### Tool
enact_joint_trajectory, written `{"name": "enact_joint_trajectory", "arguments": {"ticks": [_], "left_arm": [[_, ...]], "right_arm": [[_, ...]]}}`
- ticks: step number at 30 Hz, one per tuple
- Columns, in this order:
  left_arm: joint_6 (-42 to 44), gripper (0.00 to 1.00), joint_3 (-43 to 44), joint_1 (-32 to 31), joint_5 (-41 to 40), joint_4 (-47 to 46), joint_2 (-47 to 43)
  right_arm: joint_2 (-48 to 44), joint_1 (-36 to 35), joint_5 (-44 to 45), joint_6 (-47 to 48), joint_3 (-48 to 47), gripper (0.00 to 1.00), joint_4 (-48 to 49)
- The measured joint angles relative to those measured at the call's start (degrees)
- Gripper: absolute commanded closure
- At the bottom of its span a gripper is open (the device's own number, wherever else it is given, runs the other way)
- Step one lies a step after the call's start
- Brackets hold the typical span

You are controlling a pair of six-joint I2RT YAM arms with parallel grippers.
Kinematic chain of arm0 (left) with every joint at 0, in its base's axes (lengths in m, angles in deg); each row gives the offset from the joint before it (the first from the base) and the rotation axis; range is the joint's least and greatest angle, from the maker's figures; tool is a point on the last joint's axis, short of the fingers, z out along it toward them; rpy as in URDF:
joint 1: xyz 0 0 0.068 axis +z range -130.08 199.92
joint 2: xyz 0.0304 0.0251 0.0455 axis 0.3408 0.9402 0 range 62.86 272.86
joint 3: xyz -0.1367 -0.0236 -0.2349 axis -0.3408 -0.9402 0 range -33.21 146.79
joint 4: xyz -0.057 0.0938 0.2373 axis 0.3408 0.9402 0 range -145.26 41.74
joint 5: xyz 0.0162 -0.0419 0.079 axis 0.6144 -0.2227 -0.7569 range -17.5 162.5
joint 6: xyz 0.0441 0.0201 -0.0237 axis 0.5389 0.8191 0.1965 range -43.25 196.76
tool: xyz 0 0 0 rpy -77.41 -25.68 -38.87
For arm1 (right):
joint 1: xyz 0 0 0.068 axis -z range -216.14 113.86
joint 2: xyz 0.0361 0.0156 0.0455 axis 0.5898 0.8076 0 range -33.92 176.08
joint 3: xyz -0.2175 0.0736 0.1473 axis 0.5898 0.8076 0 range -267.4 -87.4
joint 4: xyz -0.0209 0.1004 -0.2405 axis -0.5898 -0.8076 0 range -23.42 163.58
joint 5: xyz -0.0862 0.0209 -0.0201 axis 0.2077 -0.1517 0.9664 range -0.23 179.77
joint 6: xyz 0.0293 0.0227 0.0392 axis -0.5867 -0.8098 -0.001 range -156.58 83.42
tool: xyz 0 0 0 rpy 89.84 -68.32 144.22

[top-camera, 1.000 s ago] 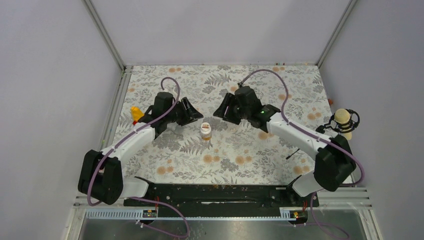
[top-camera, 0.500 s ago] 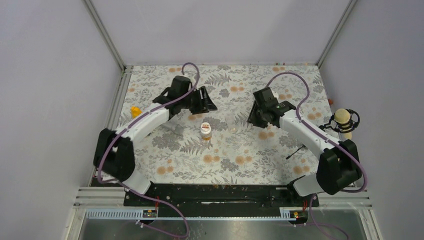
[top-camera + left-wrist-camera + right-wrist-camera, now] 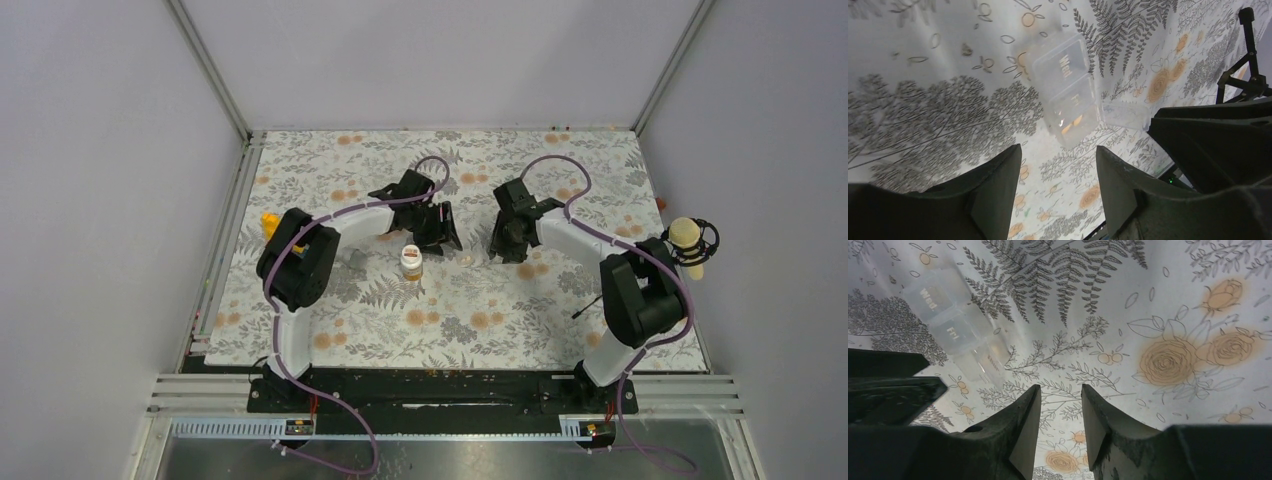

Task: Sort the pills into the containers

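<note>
An amber pill bottle with a white cap stands upright at the table's middle. A clear, colourless box with compartments marked "Wed" and "Fri" lies flat between my two grippers. It also shows in the right wrist view. One of its small lids hangs open, and orange bits show inside one compartment. My left gripper is open and empty, just right of and behind the bottle. My right gripper is open and empty, facing it across the box.
A yellow toy block lies at the left edge of the flowered mat. A small grey piece lies left of the bottle. A stand with a round cream top is at the right edge. A thin black stick lies front right.
My left gripper swung to the back, then right and in toward the clear box. My right gripper drew back to the right of the box. The bottle has not moved.
</note>
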Motion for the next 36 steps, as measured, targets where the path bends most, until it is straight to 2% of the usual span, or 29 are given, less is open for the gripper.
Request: {"name": "enact_joint_trajectory", "arguments": {"ticks": [6,12,17,22,28,32,36], "left_arm": [[-4.42,0.44,-0.35,-2.29,-1.46,-4.70,1.73],[-8.41,0.52,-1.75,-2.10,-5.42,-9.77,1.73],[-10.97,0.63,-2.80,-1.95,-7.43,-11.17,1.77],[-11.96,0.68,-2.93,-1.95,-7.74,-12.04,2.10],[-11.98,0.69,-5.18,-1.92,-7.39,-13.27,2.14],[-11.93,0.70,-5.18,-1.90,-7.32,-13.44,2.14],[-11.98,0.71,-5.16,-1.90,-7.32,-13.27,2.14]], "right_arm": [[1.14,0.11,-2.69,0.96,0.00,0.56,3.23],[1.95,0.42,-3.76,1.64,0.00,0.56,5.38],[2.45,0.76,-3.78,2.14,0.00,0.56,5.81],[2.75,1.07,-3.80,2.49,0.00,0.56,6.12],[3.06,2.10,-6.43,2.75,0.00,0.55,8.70],[4.15,2.60,-10.08,2.75,0.11,0.49,11.80],[4.31,2.67,-14.10,2.97,1.60,0.49,15.69]]}}
